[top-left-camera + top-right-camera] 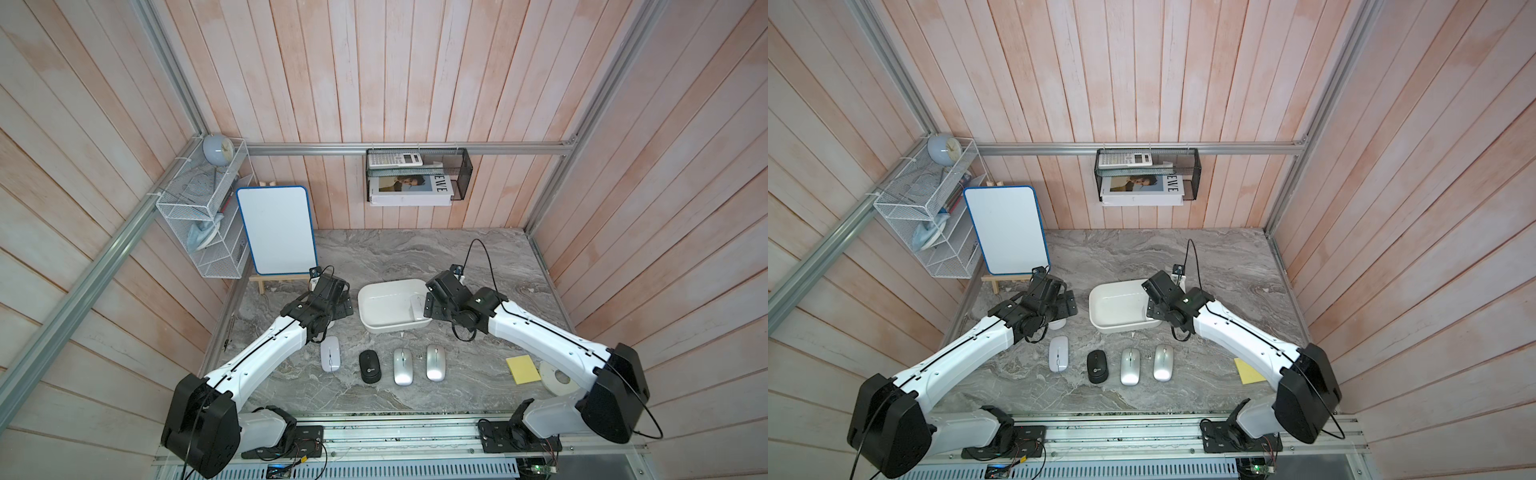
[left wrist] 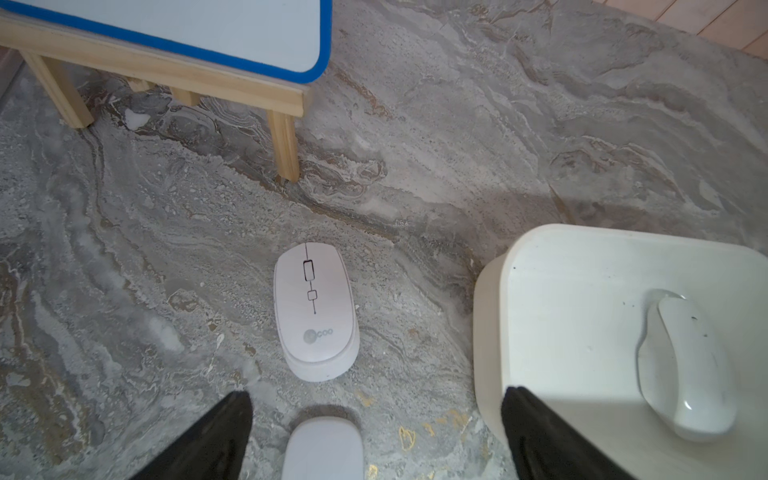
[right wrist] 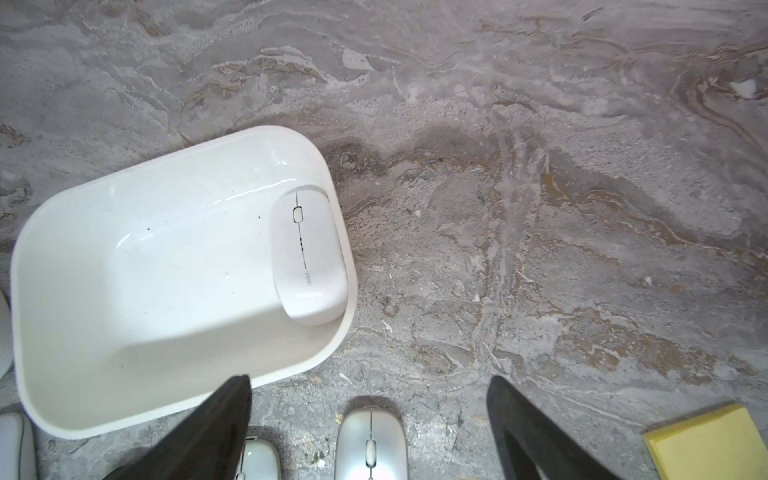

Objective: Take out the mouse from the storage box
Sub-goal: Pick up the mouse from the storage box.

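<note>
My left gripper (image 2: 376, 432) hangs with its jaws spread wide and nothing between them; just ahead of them on the marble table (image 2: 498, 137) lies a white mouse (image 2: 314, 309) printed with a grey round logo and the letters "coo", and the rounded end of another white mouse (image 2: 323, 449) shows between the fingertips, lower down, on the table. My right gripper (image 3: 368, 424) likewise stands released, empty, one finger (image 3: 216, 419) overlapping the rim of the storage box (image 3: 50, 232). The mouse (image 3: 307, 253) of the task, white with a small oval label too fine to read, lies inside the storage box against the wall on the right gripper's side, ahead of and to one side of the gap between those jaws, untouched by either finger. In both top views a row of four mice sits between the box and the arms' bases: white mouse (image 1: 330, 353), black mouse (image 1: 370, 365) with a round logo I cannot read, and two silver mice (image 1: 403, 365) (image 1: 435, 362). A yellow sticky pad (image 1: 523, 369) lies near the right arm. On the back wall a black mesh basket (image 1: 465, 166) holds a calculator (image 1: 395, 159) and a book (image 1: 409, 189) whose cover reads "EWE"; a blue-edged whiteboard (image 1: 276, 228) stands on a wooden easel at the left
</note>
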